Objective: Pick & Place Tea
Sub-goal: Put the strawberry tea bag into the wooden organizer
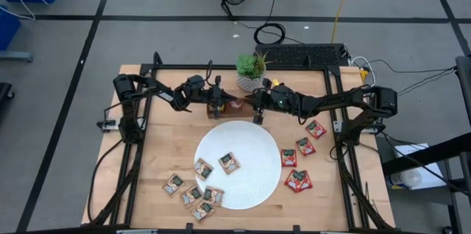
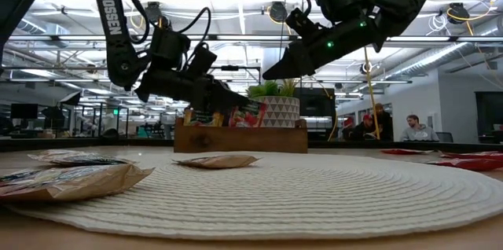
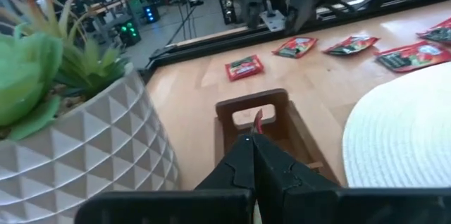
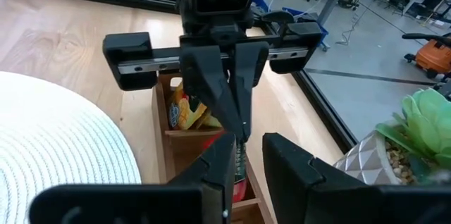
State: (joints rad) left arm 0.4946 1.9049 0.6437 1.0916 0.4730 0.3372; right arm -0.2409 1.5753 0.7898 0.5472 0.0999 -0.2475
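The wooden tray stands at the table's far side, beside the potted plant. My left gripper is shut on a red tea sachet over the tray's middle compartment. My right gripper is open and faces the left one across the tray, its fingers standing either side of that sachet's edge without visibly touching it. Yellow sachets stand in another compartment. Two tan sachets lie on the white plate, several more near its left edge, and red ones to its right. My left gripper pinches the red sachet's upper edge between its two shut fingers, slanting down from the table's left. The sachet stands on edge and hangs below the fingertips into the tray; its lower end is down in the compartment.
The plant's white pot stands close behind the tray. The table's black frame rails run along the sides. Beyond the table the low view shows people seated in the room.
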